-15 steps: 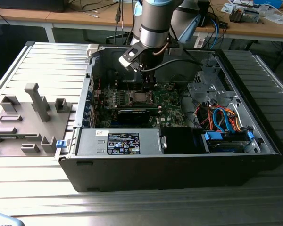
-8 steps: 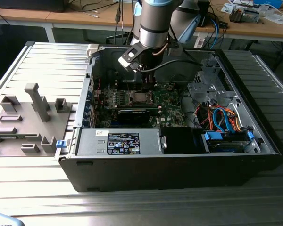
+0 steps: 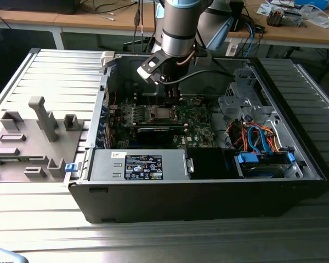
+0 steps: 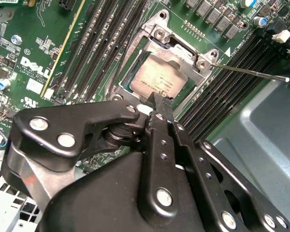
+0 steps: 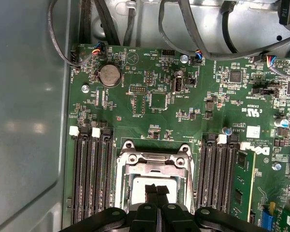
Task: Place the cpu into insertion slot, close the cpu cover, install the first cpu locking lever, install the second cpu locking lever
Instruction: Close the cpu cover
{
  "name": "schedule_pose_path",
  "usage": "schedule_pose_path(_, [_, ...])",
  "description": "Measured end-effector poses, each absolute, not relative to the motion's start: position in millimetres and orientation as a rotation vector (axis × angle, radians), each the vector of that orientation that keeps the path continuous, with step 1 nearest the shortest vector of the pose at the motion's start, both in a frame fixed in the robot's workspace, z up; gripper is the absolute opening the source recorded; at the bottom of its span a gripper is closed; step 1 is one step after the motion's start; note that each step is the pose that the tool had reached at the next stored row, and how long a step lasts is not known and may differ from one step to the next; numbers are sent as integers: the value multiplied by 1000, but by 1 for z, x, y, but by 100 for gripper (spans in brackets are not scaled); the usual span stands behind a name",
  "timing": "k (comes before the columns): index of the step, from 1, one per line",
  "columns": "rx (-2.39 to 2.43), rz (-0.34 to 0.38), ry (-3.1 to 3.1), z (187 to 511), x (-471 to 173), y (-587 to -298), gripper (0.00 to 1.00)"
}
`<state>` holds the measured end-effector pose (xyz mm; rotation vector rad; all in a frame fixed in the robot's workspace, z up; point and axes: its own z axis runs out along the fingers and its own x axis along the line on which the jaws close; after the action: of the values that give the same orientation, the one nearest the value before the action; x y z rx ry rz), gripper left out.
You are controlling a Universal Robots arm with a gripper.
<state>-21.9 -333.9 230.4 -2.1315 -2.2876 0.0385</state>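
The cpu [image 4: 157, 79] lies flat in the insertion slot [image 4: 117, 90] on the green motherboard [image 5: 154, 101], its dull silver top showing. The cpu cover [image 4: 183, 60] lies down over it as a silvery frame, and the chip shows through its window. My gripper [image 4: 160, 102] is shut with nothing between its fingers, its black tips just above the near edge of the cpu [image 5: 137, 186] and the cover [image 5: 152, 166]. A thin silver locking lever [image 4: 251, 72] sticks out from a cover corner across the memory slots. In the exterior view the gripper [image 3: 170, 99] hangs inside the open case above the cpu [image 3: 160, 114].
Long black memory slots [image 5: 89, 179] flank the socket on both sides. Black cables [image 5: 193, 34] run along the board's far edge. The case wall [image 5: 29, 121] rises close beside the board. A drive bay with blue cables [image 3: 260, 145] and a grey fixture [image 3: 41, 126] show in the exterior view.
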Motion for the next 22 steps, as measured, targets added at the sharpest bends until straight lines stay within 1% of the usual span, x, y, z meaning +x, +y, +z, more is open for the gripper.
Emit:
schedule_pose_path(17, [-2132,38,-2288,225,-24,-334,11])
schedule_pose_path(22, [-2132,38,-2288,225,-35,-334,11])
